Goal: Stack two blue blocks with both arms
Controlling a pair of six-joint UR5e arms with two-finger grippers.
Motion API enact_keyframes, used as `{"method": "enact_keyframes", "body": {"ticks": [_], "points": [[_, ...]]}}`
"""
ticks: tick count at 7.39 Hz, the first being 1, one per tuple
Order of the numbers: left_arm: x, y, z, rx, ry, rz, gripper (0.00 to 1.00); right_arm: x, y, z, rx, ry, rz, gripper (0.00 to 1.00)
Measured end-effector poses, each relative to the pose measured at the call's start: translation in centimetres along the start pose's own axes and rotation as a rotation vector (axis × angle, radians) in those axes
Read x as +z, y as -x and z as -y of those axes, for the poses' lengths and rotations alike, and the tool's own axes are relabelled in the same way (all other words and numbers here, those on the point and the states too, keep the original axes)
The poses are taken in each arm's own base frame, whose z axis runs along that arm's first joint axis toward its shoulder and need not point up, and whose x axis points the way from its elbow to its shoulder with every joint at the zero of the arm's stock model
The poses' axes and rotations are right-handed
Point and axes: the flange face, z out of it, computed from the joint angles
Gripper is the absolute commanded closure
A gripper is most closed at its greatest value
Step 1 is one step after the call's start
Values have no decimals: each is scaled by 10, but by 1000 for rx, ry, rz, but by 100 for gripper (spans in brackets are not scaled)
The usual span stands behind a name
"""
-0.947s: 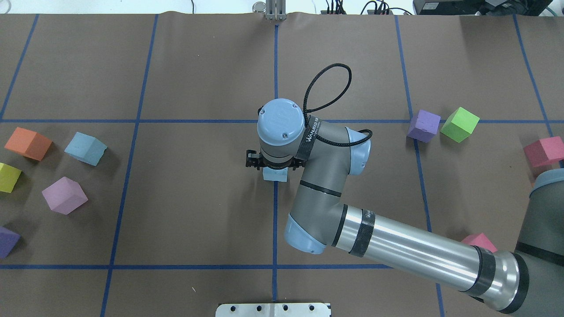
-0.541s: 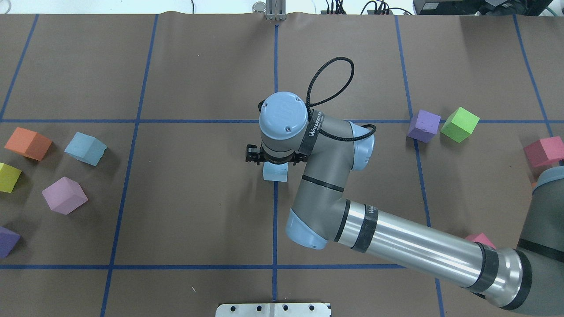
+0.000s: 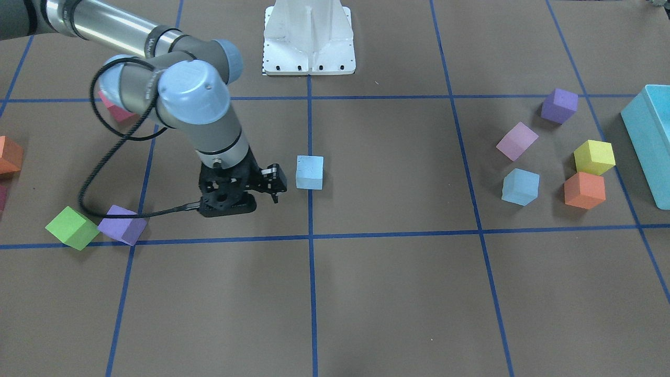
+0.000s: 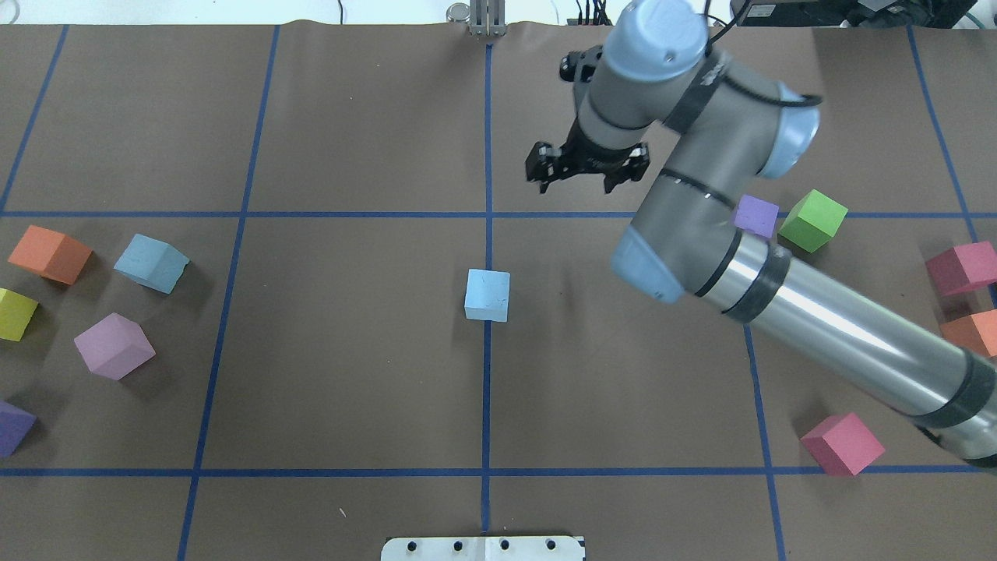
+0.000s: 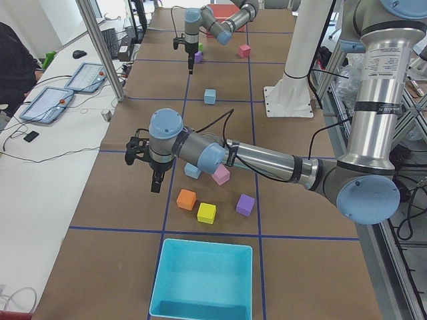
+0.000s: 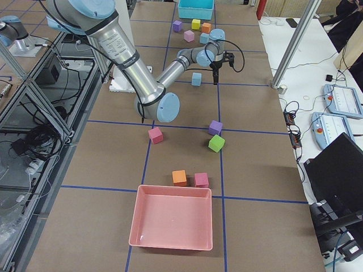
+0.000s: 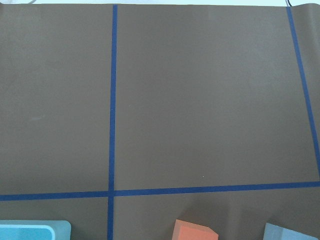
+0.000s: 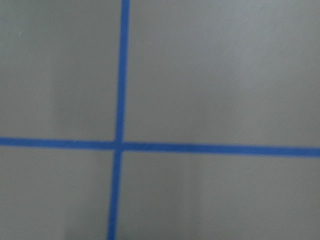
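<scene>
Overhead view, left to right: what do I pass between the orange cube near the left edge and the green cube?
orange cube → left blue block → centre blue block → right gripper → purple cube → green cube. The lilac cube overlaps the left blue block, so I left it out.

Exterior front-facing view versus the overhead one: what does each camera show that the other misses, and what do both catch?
Only the front-facing view: the large teal rectangular box at its right edge. Only the overhead view: the small metal clamp at the table's far edge. Both: the central sky-blue foam cube, the second sky-blue foam cube among other cubes, and the open, empty black right gripper.
</scene>
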Motion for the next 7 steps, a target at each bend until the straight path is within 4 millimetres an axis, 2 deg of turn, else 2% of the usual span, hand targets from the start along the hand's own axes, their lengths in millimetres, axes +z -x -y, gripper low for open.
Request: {"method": "enact_keyframes", "body": {"ticks": [1,3,5,7], "points": [[8,-24,9,-8,6,-9,2,-24,-42,21,-34,3,-6,0],[35,-82,22,-5,20,-6,2,-60,-118,48,-96,2,-28,0],[66,-137,24,56,36,-1,2,-96,-199,66,-113,11,0,0],[98,-175,13,184,57,19,2,-128,-271,72,-104,-6,14,0]]}}
